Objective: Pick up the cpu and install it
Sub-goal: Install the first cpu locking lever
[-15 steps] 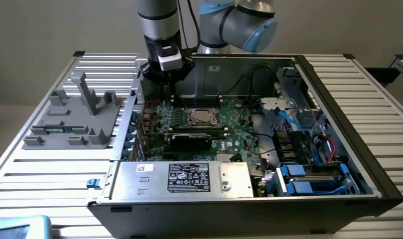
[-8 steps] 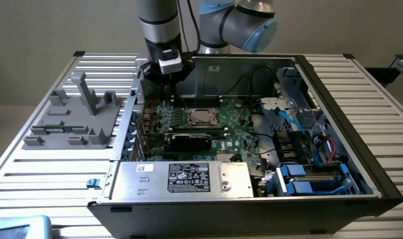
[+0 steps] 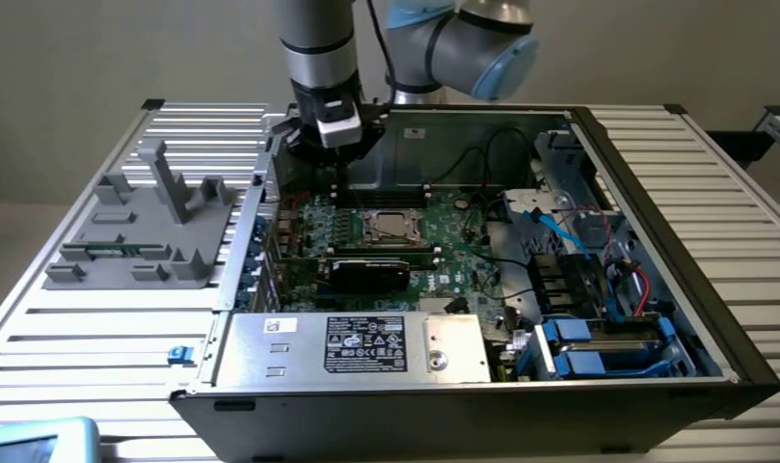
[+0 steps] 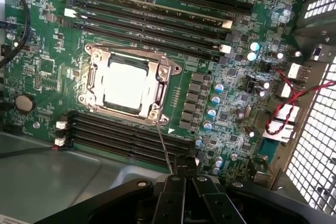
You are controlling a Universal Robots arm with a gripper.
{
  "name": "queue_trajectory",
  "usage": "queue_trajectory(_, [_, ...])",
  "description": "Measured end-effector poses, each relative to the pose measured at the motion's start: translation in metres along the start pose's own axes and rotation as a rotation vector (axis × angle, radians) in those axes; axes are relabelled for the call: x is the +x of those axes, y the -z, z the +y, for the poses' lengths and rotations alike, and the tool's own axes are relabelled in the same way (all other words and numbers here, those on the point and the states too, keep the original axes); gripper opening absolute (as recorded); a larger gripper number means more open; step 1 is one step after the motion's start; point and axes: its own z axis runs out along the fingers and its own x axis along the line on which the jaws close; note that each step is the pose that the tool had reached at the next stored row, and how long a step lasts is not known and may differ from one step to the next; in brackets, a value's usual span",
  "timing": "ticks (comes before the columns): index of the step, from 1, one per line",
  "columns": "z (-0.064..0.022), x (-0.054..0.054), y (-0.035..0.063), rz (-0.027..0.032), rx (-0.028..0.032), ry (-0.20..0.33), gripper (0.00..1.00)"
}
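Currently, cpu (image 4: pixel 126 83): lies flat inside the socket (image 4: pixel 93 85) with its silver top facing up and the socket's metal frame around it on every side.
Gripper (image 4: pixel 185 170): fingers pressed together with nothing between them. It hangs off one corner of the socket, near the cpu but apart from it.
Arm (image 3: pixel 323 58): comes down into the open case (image 3: pixel 467 424) and ends above the board, just beside the socket.
Rod (image 4: pixel 164 148): a thin metal wire runs from the socket's corner towards the fingertips. Whether it touches them cannot be told.
Memory slots (image 4: pixel 152 17): long dark rows along two opposite sides of the socket.
Hard to make out: glare whitens the cpu's top, so no marking can be read, and its rim blends into the socket's frame.
Cut off: the gripper's body runs out of the wrist view, leaving the finger ends and two dark arms.
Fixture block (image 3: pixel 146 227): grey, outside the case, well apart from the socket.
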Motion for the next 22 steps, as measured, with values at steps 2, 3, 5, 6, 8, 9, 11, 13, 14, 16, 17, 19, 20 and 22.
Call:
queue_trajectory(2, [0.0012,0.006,-0.0004,0.0006,0.0027,0.000,0.11])
queue_trajectory(3, [0.0019,0.009,-0.0006,0.0009,0.0039,0.000,0.11])
queue_trajectory(5, [0.0033,0.015,-0.0010,0.0013,0.0059,0.000,0.11])
queue_trajectory(6, [0.0040,0.018,-0.0013,0.0016,0.0068,-0.001,0.11])
queue_trajectory(8, [0.0053,0.024,-0.0016,0.0019,0.0084,-0.001,0.11])
queue_trajectory(9, [0.0059,0.026,-0.0018,0.0020,0.0091,-0.001,0.11])
queue_trajectory(11, [0.0068,0.030,-0.0020,0.0025,0.0106,-0.002,0.11])
queue_trajectory(13, [0.0069,0.031,-0.0021,0.0035,0.0112,-0.006,0.11])
queue_trajectory(14, [0.0069,0.031,-0.0022,0.0037,0.0112,-0.007,0.11])
queue_trajectory(16, [0.0069,0.031,-0.0021,0.0037,0.0111,-0.007,0.11])
queue_trajectory(17, [0.0069,0.031,-0.0021,0.0037,0.0111,-0.007,0.11])
queue_trajectory(19, [0.0069,0.031,-0.0021,0.0036,0.0111,-0.007,0.11])
queue_trajectory(20, [0.0069,0.031,-0.0021,0.0037,0.0111,-0.007,0.11])
queue_trajectory(22, [0.0070,0.031,-0.0022,0.0037,0.0112,-0.007,0.11])
